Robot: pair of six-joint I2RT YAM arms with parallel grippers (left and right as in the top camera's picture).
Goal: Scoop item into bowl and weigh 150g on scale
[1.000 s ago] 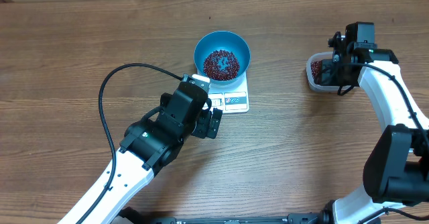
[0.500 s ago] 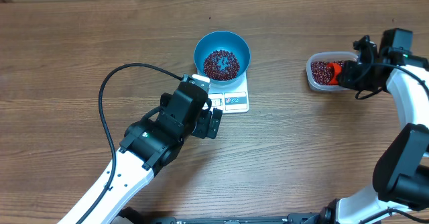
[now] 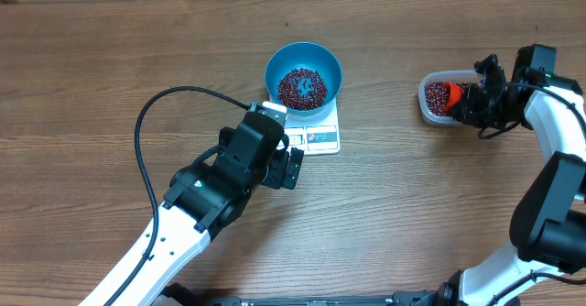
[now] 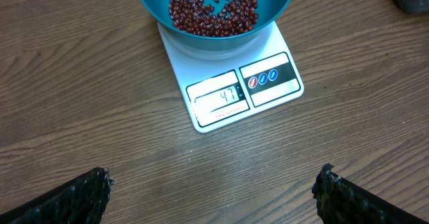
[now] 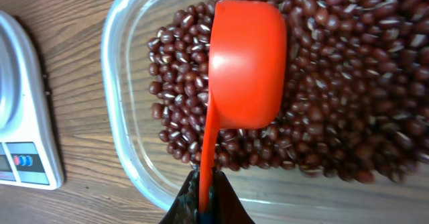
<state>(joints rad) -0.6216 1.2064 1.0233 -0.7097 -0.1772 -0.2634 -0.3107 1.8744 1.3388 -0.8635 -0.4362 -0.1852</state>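
Right fingers: pinched tight on the thin handle of the orange-red scoop (image 5: 244,70), with no gap showing at the right gripper (image 5: 204,204).
Scoop: the handle runs from the fingers toward 12 o'clock in the right wrist view. The cup's smooth outer side faces the camera and lies over the beans (image 5: 335,103). Whether it presses into them I cannot tell.
Tub: the clear plastic tub (image 5: 120,137) holds a dense layer of beans across its floor. Seen from overhead it sits at 3 o'clock from the bowl, well apart, with the right gripper (image 3: 472,104) over its 3 o'clock end.
Left fingers: spread wide with nothing between them. The two dark tips of the left gripper (image 4: 214,197) show at the bottom corners of the left wrist view, over bare table (image 4: 67,83).
Left gripper position: from overhead the left gripper (image 3: 291,167) is at 7 o'clock from the scale, near it but not touching.
Scale: the white scale (image 4: 281,100) lies flat on the table and its display reads 47. The display end points to 6 o'clock.
Bowl: the blue bowl (image 4: 281,3) stands upright on the scale's 12 o'clock end, with a heap of beans (image 4: 213,9) in its middle.
Cable: a black cable (image 3: 146,123) loops over the table at 9 o'clock from the left arm.
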